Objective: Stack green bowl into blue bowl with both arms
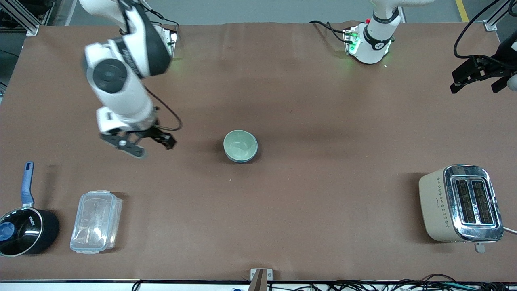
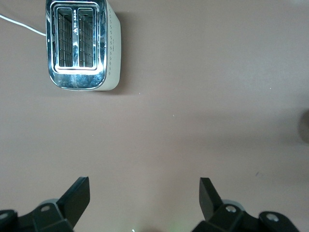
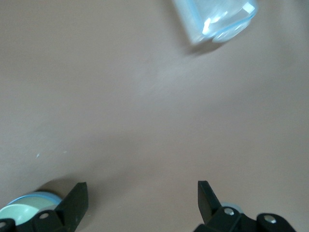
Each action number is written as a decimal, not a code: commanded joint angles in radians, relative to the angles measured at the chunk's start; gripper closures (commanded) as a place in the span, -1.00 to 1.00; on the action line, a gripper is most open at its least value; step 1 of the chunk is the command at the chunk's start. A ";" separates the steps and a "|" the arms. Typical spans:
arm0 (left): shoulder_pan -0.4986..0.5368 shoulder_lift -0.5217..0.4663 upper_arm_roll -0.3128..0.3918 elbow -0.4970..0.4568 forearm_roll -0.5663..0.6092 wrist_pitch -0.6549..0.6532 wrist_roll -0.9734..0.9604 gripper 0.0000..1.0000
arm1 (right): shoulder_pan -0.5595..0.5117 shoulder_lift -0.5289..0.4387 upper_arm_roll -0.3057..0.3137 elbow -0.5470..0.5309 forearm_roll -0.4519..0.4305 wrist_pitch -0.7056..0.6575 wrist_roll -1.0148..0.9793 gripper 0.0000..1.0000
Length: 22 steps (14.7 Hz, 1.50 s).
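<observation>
— Starting at the right arm's end of the table?
— Black pan [image 1: 25, 232] with a blue handle, near the front edge. Just beside it, a clear lidded box [image 1: 96, 222], empty-looking, also seen from the right wrist [image 3: 216, 18].

— And above those?
— Right gripper [image 1: 139, 142], up in the air over bare table [image 1: 282, 210], between the box and the bowls. Fingers [image 3: 72, 205] spread wide, nothing between them – same in the wrist view [image 3: 141, 205].

— The bowls?
— Mid-table. Green bowl [image 1: 240, 144] already nested in the blue bowl [image 1: 242, 160]; only a thin blue rim showing around and under the green. Upright, mouth up. Well apart from pan, box and toaster. Glimpsed at the edge of the right wrist view too: green [image 3: 21, 211] inside a blue rim [image 3: 30, 197], just by one finger of the gripper, not touched.

— Further along?
— Toaster [image 1: 460, 204], cream body, chrome top with two slots, near the front at the left arm's end; a white cord trailing from it. Seen from the left wrist as well [image 2: 83, 44].

— Left gripper?
— Left gripper [image 1: 478, 79] high over the table's edge at that same end, well away from the bowls. Fingers [image 2: 75, 200] apart, holding nothing, midpoint over bare table [image 2: 145, 200].
</observation>
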State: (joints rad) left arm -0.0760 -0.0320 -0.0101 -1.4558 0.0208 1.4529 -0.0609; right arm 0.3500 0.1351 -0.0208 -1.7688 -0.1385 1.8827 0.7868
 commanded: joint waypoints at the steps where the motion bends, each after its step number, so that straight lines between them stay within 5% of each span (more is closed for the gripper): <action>1: 0.005 -0.014 -0.011 -0.012 -0.012 -0.009 0.019 -1.00 | -0.177 -0.113 0.059 -0.014 -0.009 -0.057 -0.229 -1.00; 3: 0.004 -0.011 -0.037 -0.020 -0.010 -0.020 0.019 -1.00 | -0.294 -0.164 0.096 0.032 0.010 -0.141 -0.413 -1.00; 6: 0.009 -0.017 -0.077 -0.052 -0.009 -0.022 0.018 -1.00 | -0.393 -0.160 0.069 0.223 0.077 -0.339 -0.591 -1.00; 10: 0.016 -0.026 -0.079 -0.099 -0.009 0.006 0.027 -1.00 | -0.349 -0.160 -0.155 0.308 0.155 -0.396 -0.792 -1.00; 11: 0.016 -0.041 -0.079 -0.121 -0.009 0.026 0.027 -1.00 | -0.342 -0.158 -0.166 0.304 0.163 -0.396 -0.805 -1.00; 22: 0.018 -0.039 -0.071 -0.126 -0.007 0.053 0.016 -1.00 | -0.270 -0.157 -0.154 0.304 0.149 -0.402 -0.794 -1.00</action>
State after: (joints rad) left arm -0.0638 -0.0519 -0.0837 -1.5696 0.0207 1.4952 -0.0587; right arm 0.0703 -0.0241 -0.1762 -1.4825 0.0170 1.4949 -0.0116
